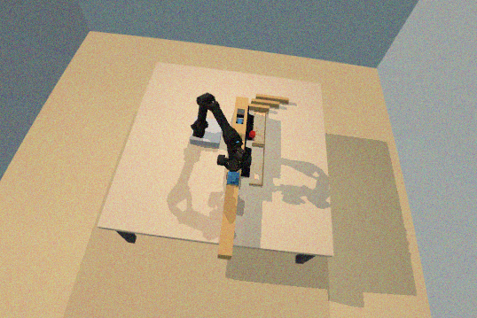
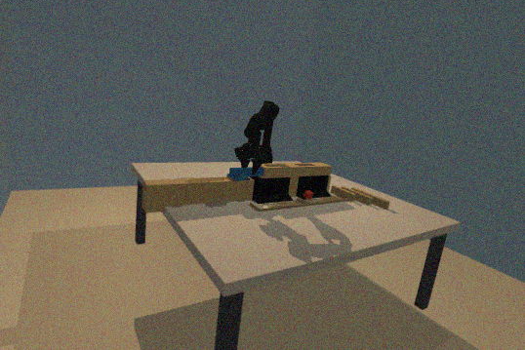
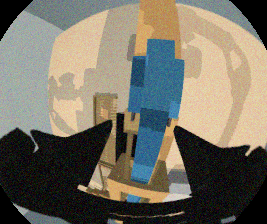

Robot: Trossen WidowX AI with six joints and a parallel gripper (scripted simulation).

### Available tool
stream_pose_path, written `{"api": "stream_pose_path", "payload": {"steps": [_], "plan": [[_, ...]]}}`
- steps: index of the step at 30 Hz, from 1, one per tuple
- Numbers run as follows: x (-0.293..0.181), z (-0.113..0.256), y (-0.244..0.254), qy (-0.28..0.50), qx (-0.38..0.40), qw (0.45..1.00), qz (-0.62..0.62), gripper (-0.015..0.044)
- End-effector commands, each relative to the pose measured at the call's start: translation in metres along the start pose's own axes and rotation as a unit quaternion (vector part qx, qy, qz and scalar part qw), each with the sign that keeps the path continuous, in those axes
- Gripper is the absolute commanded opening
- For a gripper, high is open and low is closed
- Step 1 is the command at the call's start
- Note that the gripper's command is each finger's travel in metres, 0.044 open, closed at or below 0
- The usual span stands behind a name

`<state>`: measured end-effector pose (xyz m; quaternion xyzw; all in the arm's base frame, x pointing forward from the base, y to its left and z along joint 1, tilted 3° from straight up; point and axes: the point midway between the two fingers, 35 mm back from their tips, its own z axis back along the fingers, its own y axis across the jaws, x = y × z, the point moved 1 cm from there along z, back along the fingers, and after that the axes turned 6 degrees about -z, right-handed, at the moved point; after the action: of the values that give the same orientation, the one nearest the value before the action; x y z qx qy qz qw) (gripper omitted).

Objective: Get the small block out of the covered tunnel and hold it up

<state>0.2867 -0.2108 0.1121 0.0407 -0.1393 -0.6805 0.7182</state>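
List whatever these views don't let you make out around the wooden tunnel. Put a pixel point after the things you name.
- Small block: not identifiable in any view; the wooden tunnel's cover (image 2: 312, 170) may hide it.
- Red object (image 1: 252, 134) (image 2: 308, 194): too small and grainy in top and exterior to tell its shape.
- Claw (image 3: 144, 125) fingertips: dark and blurred in exterior; whether they touch the blue plastic-looking handle piece (image 3: 161, 75) is unclear.
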Motion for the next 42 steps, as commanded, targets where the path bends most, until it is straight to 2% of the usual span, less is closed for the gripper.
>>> {"api": "stream_pose_path", "payload": {"steps": [1,9,16,19,36,37,42], "plan": [[0.000,0.001,0.000,0.000,0.001,1.000,0.000,0.0335],[0.000,0.001,0.000,0.000,0.001,1.000,0.000,0.0125],[0.000,0.001,0.000,0.000,0.001,1.000,0.000,0.0078],[-0.003,0.001,0.000,0.000,0.000,1.000,0.000,0.0000],[-0.056,0.006,-0.006,0.006,-0.002,1.000,0.000,0.0000],[-0.013,0.007,-0.005,-0.041,-0.002,0.999,-0.023,0.0026],[-0.013,0.007,-0.005,-0.041,-0.002,0.999,-0.023,0.0157]]}}
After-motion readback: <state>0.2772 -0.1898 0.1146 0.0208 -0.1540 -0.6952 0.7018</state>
